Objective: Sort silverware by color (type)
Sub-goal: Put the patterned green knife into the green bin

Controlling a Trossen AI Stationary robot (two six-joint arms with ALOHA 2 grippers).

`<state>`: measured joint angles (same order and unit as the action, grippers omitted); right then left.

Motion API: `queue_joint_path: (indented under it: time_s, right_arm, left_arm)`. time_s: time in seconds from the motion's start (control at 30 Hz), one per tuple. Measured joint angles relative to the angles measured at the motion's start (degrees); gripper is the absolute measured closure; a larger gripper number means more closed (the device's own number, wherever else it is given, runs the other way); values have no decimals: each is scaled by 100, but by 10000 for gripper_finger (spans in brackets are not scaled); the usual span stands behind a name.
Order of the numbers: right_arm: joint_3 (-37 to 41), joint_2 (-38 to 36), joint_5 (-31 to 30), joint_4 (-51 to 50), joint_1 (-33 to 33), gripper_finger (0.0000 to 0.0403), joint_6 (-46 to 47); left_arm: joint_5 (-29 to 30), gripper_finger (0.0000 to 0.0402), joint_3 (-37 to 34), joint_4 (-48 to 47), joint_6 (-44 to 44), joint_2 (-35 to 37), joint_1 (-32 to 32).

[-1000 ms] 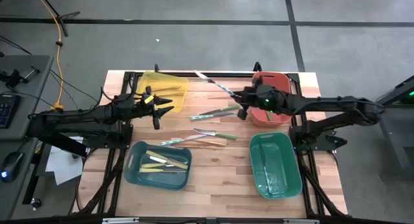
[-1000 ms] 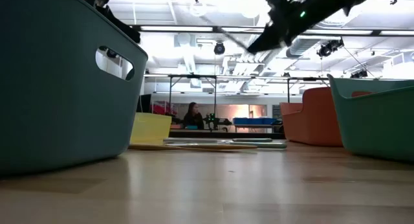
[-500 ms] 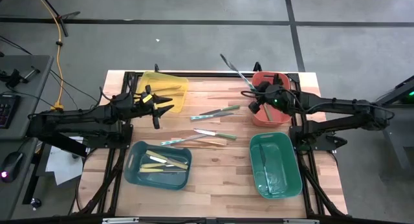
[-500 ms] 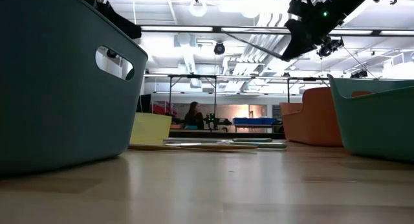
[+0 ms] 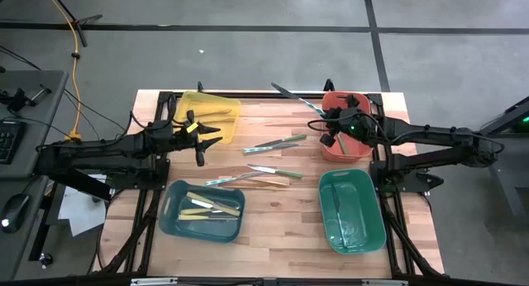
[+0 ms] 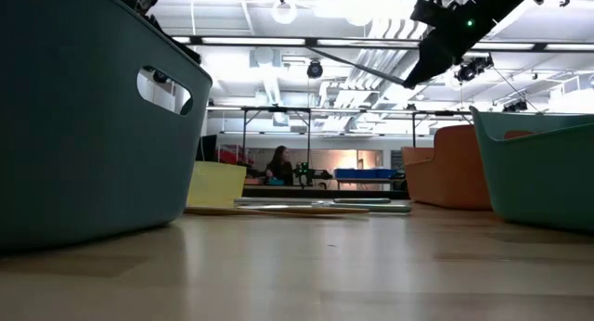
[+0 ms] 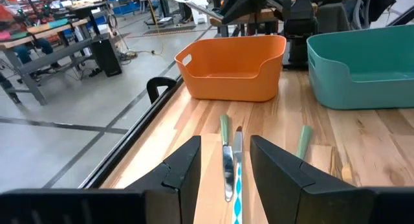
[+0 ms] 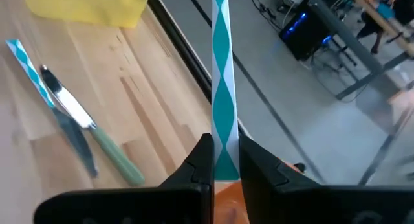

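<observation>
Since the earlier frame the right hand (image 5: 329,123) has carried its teal-patterned utensil (image 5: 291,97) a short way, staying by the orange bin (image 5: 361,98), right of centre in the high view; its fingers are closed on the handle, the tip slanting up-left. Loose silverware (image 5: 273,143) lies mid-surface. The left hand (image 5: 207,135), fingers parted and empty, hovers beside the yellow bin (image 5: 186,104), upper left.

Held utensil (image 8: 220,81): far end cut off by the right wrist view's edge; a knife, by its blade in the high view.
Blue bin (image 6: 83,126): cropped in the low view; contents hidden behind its wall.
Loose silverware (image 5: 269,160): knives among it, blades visible overhead.
Background person (image 6: 277,163): too distant for detail.
</observation>
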<state>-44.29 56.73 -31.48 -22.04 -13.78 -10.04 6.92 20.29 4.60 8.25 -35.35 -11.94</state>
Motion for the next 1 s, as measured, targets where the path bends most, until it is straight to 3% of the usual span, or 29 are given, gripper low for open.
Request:
queue_joint_path:
  time_s: [0.23, 0.6, 0.83, 1.0]
  right_arm:
    - [0, 0, 0, 0, -48, 373, -555]
    - [0, 0, -1, 3, -48, 373, -627]
    - [-24, 0, 52, -48, -43, 373, -30]
    - [-650, -2, 680, -669, 186, 373, 1020]
  left_arm:
    - [-2, 280, 0, -2, -159, 0, 0]
    - [-4, 280, 0, -4, 40, 0, 0]
    - [-9, 280, 0, -39, -2, 0, 0]
    - [-11, 280, 0, -127, -50, 0, 0]
